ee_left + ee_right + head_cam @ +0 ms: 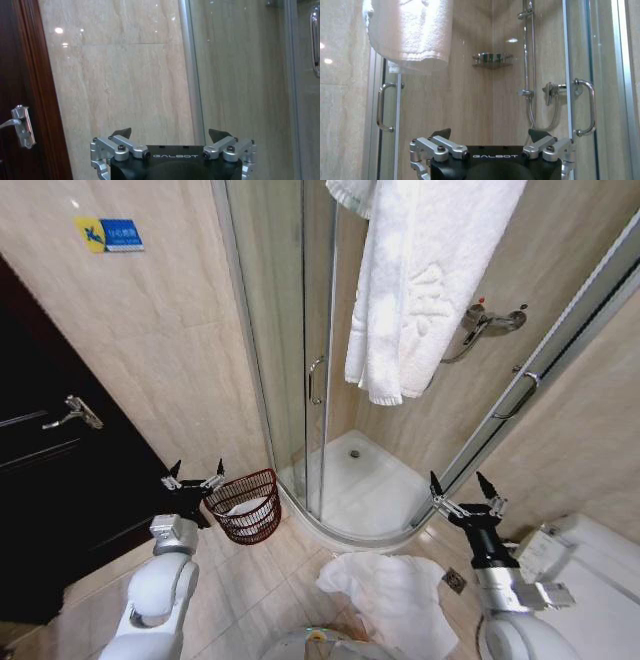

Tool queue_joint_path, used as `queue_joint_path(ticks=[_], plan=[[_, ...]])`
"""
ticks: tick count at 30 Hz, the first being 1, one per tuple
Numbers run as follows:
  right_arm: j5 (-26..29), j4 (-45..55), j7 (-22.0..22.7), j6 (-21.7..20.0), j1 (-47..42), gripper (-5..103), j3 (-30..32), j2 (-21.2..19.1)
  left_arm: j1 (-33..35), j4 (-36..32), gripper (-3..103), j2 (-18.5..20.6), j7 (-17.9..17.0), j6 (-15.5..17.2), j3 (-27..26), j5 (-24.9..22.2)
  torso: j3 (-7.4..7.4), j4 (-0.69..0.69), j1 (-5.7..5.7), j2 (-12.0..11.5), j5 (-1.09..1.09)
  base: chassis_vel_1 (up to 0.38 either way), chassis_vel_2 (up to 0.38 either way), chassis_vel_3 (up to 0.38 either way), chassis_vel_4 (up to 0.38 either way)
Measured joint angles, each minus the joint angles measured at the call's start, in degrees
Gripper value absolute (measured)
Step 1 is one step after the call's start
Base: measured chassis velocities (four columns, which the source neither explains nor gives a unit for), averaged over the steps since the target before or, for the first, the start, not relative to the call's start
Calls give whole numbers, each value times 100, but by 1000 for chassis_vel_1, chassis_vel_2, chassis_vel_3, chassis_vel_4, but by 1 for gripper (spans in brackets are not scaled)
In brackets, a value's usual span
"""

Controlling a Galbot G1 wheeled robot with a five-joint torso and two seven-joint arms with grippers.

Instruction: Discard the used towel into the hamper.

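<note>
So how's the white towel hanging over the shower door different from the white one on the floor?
The white terry towel hanging over the glass shower door drapes long and fairly flat, well above the floor tiles; the white towel on the floor lies crumpled in a heap on them, between the robot's arms. The hanging towel shows an embossed pattern; the floor towel shows only folds. Both are white, and neither is in a claw.

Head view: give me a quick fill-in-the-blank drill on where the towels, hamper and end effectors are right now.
1. The hamper stands on the floor beside the left end effector, whose fingers are ____.
2. One towel hangs over the shower glass; another towel lies on the ____.
3. The right end effector holds ____.
4. The hamper's colour is dark ____.

Missing words: open; floor; nothing; red-brown
</note>
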Motion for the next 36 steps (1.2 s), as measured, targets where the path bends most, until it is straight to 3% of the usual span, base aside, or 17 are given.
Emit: queue_joint_path(ticks=[11,28,36], plan=[[-4,42,115,-84,2,100,-9,8,-1,0,100,0,0,0,0,0,18,0,19,31,1,20,-24,-32,43],[3,-21,102,59,-13,100,12,-7,2,1,100,0,0,0,-1,0,-5,2,-8,0,1,209,-189,-203,197],[12,-74,101,76,24,100,2,-24,1,1,100,0,0,-1,1,0,-6,-1,-7,-14,1,58,-66,-79,60]])
